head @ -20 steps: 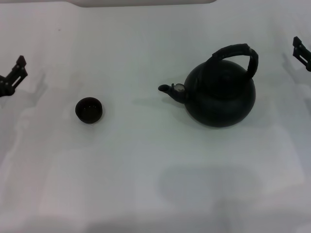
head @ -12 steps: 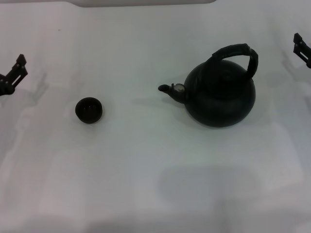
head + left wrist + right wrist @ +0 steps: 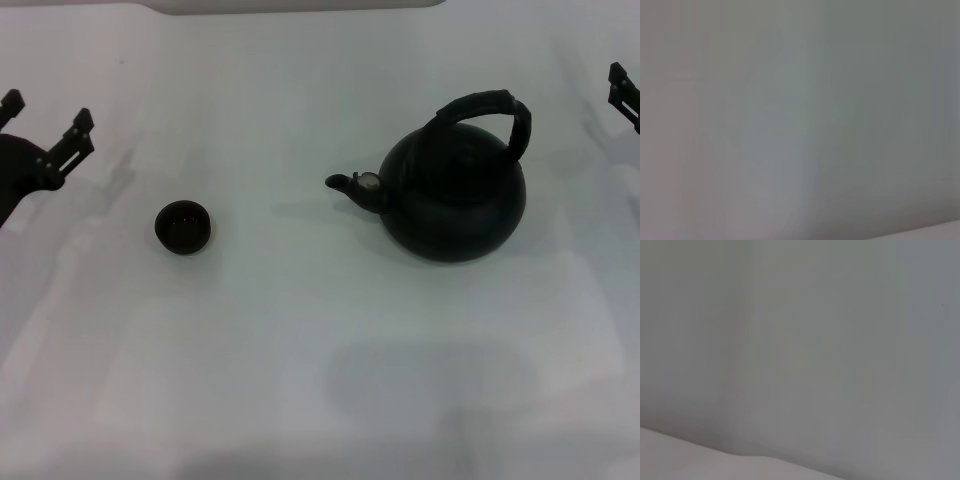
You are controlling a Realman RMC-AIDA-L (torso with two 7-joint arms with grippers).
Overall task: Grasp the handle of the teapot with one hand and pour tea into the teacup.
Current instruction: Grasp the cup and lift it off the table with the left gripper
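The round matte black teapot [image 3: 455, 195] stands upright right of centre, its short spout [image 3: 352, 183] pointing left toward the teacup. Its thick black arched handle [image 3: 487, 104] spans over the top with nothing gripping it. The small dark teacup [image 3: 183, 227] sits on the table's left half, well apart from the pot. My left gripper [image 3: 46, 112] is at the left edge, behind and left of the teacup, open and empty. My right gripper [image 3: 624, 92] only peeks in at the right edge, behind and right of the teapot. No tea shows.
The white table [image 3: 300, 340] carries only the pot and the cup. A pale raised edge [image 3: 300, 5] runs along the far side. Both wrist views show nothing but plain pale surface.
My left gripper has moved in from the left edge toward the table, showing both fingers now. The right gripper has slipped slightly further toward the right edge. Teapot and teacup have not moved.
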